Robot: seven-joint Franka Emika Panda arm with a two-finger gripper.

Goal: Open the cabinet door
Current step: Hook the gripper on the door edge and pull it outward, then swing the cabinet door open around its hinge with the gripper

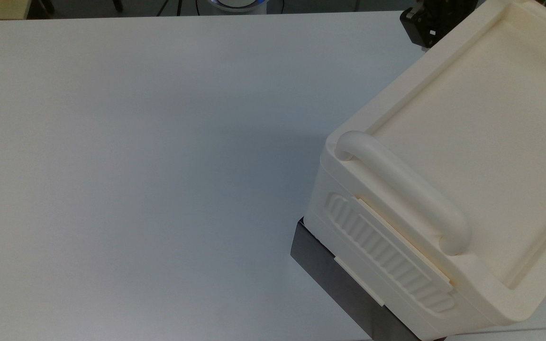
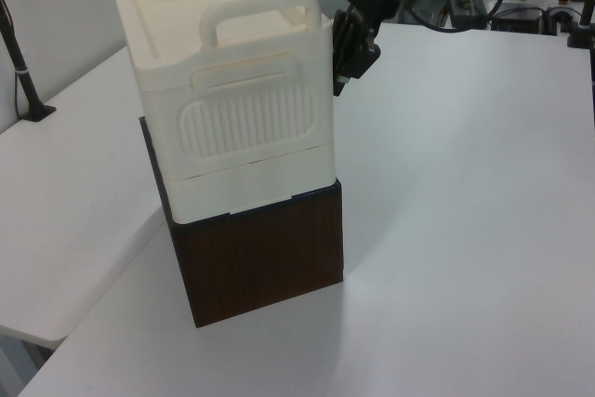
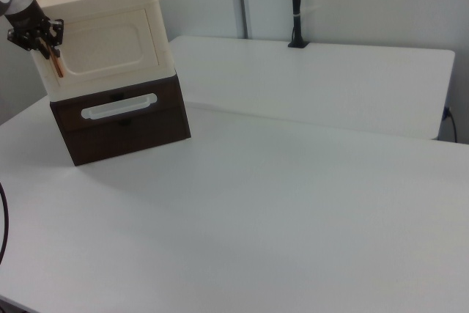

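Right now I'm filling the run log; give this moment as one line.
phase: closing on handle | gripper: at copper handle | cabinet door: closed

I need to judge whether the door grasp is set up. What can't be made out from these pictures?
- Tool at the copper-brown handle of the cabinet door: too small in the right view to tell contact.
- Left view: the cabinet hides the door.
- Top view: the cabinet's top rim covers the tool, and the frame's edge cuts it off.
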